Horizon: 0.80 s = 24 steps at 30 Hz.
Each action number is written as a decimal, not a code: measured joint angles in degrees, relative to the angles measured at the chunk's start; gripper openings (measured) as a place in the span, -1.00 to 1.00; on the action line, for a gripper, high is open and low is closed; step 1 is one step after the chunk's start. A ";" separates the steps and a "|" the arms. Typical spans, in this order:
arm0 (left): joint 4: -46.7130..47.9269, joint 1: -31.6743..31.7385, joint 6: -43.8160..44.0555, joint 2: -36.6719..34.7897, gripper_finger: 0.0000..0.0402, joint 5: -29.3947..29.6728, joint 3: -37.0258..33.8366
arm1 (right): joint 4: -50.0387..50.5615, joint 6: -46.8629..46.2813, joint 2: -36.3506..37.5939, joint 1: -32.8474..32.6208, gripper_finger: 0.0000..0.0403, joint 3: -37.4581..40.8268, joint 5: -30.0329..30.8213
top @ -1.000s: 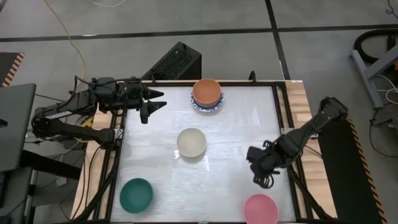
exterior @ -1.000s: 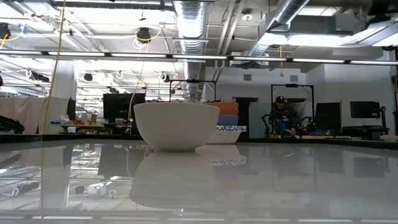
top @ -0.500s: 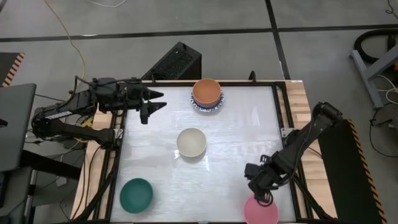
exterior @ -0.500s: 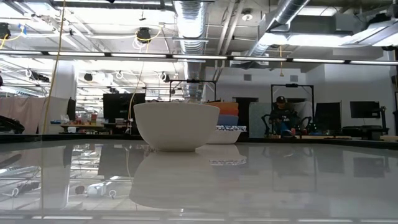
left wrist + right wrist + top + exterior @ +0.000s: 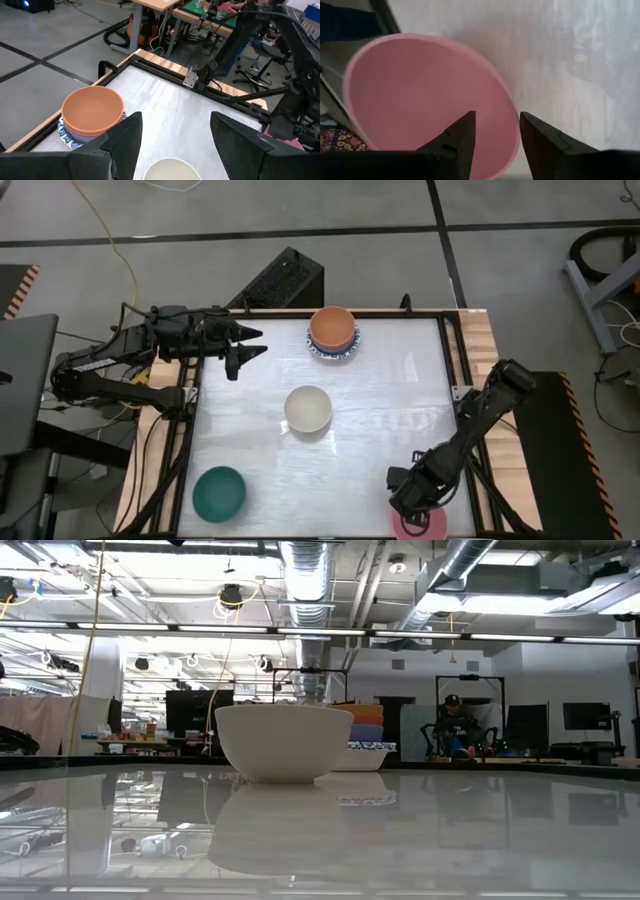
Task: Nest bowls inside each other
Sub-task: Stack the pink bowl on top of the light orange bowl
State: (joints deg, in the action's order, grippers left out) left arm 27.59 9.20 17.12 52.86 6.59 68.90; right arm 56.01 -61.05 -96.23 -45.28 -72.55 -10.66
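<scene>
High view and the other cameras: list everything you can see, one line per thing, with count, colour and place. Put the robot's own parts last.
stack of bowls: one stack, orange bowl on top, blue-patterned white bowl at the bottom, far edge of the table, middle.
cream bowl: one, cream, centre of the table.
teal bowl: one, teal, near-left corner.
pink bowl: one, pink, near-right corner, mostly under the right gripper in the high view.
table: one, white top with a wooden border.
person: one, seated far back in the room.
left gripper: one, dark, open, empty, over the far-left corner.
right gripper: one, dark, open, straddling the pink bowl's rim.
</scene>
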 joint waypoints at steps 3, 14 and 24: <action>-0.02 0.01 0.00 0.00 0.12 0.00 0.00 | 0.05 0.84 -1.77 0.04 -0.14 0.00 0.02; -0.02 0.01 0.00 0.00 0.12 0.02 0.00 | 0.10 6.28 -7.34 0.04 -0.39 0.07 -0.64; -0.03 0.00 0.00 0.00 0.12 0.20 0.00 | 0.76 8.29 -6.31 3.27 -0.95 0.42 -0.55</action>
State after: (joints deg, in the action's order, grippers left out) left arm 27.56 9.20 17.12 52.86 6.79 68.90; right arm 56.77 -52.76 -102.54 -42.01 -72.14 -11.20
